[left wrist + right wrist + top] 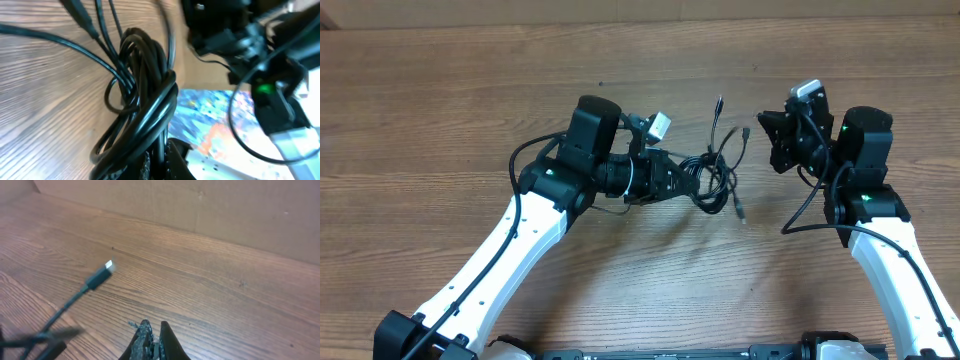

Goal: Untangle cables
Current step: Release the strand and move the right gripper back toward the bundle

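1. Near the middle of the table (440, 100), just right of the left arm, the cables (718, 172) are found bunched into one coiled knot. No cable has been laid out apart from the rest.
2. Only a few ends are seen free of the knot: one plug tip (718, 102) pointing far, one reaching right, and one trailing near. The task is judged barely begun, with nearly all of the separating left to be done.
3. The left gripper (682, 182) is clamped together on the left side of the knot. In the left wrist view the looped cables (145, 105) are seen running down into it.
4. The right gripper (778, 140) is held just right of the knot, apart from it.
5. Its fingers (171, 347) are pressed together, and nothing can be made out between them in the right wrist view. A silvery plug tip (107, 268) is seen loose to their left.
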`<state>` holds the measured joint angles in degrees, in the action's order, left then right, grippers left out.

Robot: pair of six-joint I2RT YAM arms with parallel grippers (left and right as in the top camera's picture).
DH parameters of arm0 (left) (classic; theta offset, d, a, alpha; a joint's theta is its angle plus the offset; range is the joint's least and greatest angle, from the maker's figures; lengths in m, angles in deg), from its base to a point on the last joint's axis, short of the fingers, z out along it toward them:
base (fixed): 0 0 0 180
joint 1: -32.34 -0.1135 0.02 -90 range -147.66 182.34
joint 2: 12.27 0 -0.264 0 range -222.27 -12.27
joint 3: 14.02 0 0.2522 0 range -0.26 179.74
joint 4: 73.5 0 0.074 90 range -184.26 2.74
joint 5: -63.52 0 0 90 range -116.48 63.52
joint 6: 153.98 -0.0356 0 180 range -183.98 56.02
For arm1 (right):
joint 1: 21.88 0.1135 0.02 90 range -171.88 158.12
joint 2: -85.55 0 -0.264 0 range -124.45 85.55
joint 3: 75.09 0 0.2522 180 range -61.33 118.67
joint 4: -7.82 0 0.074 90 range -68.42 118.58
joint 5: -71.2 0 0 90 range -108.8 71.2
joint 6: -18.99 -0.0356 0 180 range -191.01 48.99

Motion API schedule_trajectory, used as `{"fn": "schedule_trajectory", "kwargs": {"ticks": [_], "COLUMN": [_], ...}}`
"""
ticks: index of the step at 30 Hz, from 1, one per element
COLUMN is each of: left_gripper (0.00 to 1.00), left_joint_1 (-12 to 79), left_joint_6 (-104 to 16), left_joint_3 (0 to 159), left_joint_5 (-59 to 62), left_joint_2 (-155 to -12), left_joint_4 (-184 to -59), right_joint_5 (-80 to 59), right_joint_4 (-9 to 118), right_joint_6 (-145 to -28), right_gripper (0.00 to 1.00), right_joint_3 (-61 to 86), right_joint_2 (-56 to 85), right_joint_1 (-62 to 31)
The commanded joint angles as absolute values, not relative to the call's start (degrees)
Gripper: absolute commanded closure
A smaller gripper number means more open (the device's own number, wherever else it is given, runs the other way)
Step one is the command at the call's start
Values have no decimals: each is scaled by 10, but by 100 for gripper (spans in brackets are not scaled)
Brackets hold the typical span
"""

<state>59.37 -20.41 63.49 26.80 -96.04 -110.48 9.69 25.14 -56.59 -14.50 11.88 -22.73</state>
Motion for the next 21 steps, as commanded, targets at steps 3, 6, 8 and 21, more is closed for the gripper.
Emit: {"fn": "schedule_trajectory", "kwargs": {"ticks": [3, 6, 8, 21], "left_gripper": [96, 96, 96, 96], "left_joint_1": [597, 594, 589, 459], "left_joint_6": [-207, -207, -207, -282], "left_joint_3": [644, 644, 644, 644], "left_joint_5": [212, 209, 212, 515], "left_joint_2": [-945, -945, -945, -945], "left_joint_4": [-1106, -1106, -1106, -959], "right_joint_5": [173, 225, 240, 240], "right_joint_4": [248, 249, 254, 361], "right_joint_6": [-593, -593, -600, -894], "right_gripper": [96, 96, 96, 92], "right_joint_3": [-137, -137, -137, -137], "right_joint_2": [134, 152, 167, 270], "right_joint_1": [-231, -231, -231, -231]}}
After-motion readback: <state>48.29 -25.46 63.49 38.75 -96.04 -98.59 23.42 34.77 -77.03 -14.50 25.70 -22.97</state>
